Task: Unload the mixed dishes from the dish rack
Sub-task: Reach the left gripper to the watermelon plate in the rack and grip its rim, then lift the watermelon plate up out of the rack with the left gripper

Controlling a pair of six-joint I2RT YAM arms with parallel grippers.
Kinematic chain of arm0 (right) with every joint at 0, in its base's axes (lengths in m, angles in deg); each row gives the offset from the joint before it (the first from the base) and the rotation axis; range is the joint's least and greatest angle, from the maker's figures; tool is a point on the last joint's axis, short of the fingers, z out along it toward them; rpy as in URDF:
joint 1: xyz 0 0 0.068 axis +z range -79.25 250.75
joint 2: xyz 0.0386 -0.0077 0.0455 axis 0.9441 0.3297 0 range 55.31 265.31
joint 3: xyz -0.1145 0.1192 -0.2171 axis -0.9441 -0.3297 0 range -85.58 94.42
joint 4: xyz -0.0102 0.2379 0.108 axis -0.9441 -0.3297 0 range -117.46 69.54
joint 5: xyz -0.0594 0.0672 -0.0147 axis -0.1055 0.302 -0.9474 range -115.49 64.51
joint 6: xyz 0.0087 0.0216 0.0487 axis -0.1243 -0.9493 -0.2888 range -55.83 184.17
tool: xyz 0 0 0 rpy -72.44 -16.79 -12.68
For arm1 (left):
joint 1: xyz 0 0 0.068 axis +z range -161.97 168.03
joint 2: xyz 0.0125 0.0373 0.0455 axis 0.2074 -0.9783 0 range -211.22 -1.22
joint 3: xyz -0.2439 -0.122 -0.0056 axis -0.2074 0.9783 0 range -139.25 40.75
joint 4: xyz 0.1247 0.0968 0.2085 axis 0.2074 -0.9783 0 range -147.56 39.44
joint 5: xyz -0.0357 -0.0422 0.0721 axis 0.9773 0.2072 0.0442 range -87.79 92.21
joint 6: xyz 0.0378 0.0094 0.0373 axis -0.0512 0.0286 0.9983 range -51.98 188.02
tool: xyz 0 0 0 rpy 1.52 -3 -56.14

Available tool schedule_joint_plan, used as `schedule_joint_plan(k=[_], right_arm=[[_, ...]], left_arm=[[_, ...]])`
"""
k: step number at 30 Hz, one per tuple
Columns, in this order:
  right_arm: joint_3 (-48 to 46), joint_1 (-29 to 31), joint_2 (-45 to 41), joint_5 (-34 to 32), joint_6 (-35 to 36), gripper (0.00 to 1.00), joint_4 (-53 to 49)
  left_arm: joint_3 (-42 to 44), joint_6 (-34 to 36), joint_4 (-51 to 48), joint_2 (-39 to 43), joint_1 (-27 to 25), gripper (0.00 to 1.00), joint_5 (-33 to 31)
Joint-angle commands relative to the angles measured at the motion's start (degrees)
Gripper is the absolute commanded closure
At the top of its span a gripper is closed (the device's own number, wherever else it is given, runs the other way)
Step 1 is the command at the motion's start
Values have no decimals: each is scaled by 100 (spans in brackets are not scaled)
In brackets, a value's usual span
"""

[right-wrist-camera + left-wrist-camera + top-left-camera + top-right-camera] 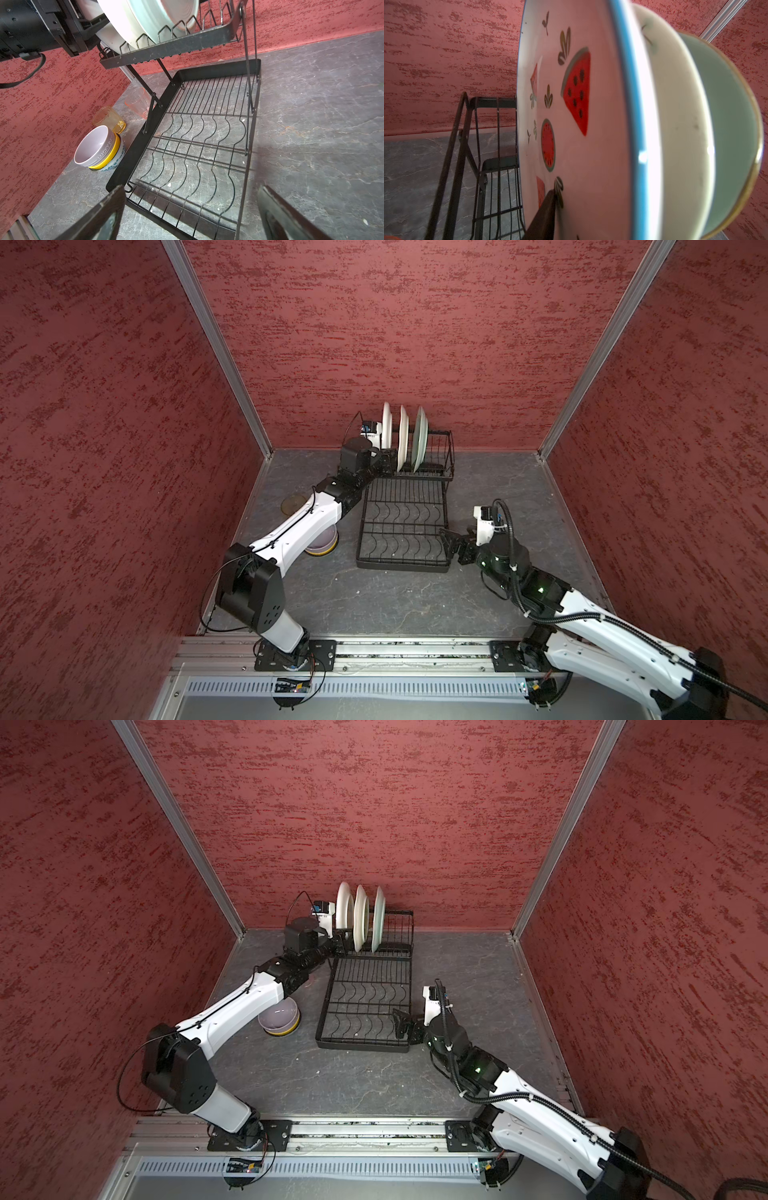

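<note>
Bowls (97, 147) and tumblers (110, 118) stand on the tabletop (374, 605), left of the dish rack (402, 567). My left fingers (546, 214) are at the leftmost plate (386, 427) in the raised tier: one touches its face; whether the grip is made I cannot tell. Recommended: clamp near the rim, then lift straight up, clear of the neighbouring plate (402, 435). My right fingers (456, 546) hang released by the rack's near right corner.

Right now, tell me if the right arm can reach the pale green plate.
Likely yes. The right claw hangs open by the rack's near right corner, the pale green plate stands rightmost in the raised tier; the left arm works at the far-left plate.
</note>
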Motion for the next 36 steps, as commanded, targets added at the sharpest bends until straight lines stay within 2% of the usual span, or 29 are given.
schedule_joint_plan(k=[1, 3, 5, 27, 34, 36], right_arm=[[-9, -38, -36, -140, -47, 1, -18], [-9, -38, -40, -148, -58, 1, -30], [-8, -38, -36, -172, -56, 1, -41], [-87, -52, -93, -319, -185, 1, -144], [-231, -47, -207, -368, -248, 1, -129], [-237, -51, -207, -368, -242, 1, -134]], left_arm=[[-200, 169, -79, -93, -19, 69, -200], [-227, 232, -108, -99, -39, 70, -254], [-231, 283, -108, -96, -59, 76, -352], [-517, 426, -164, -212, -140, 88, -504], [-586, 454, -204, -207, -231, 100, -664], [-605, 472, -212, -205, -243, 100, -707]])
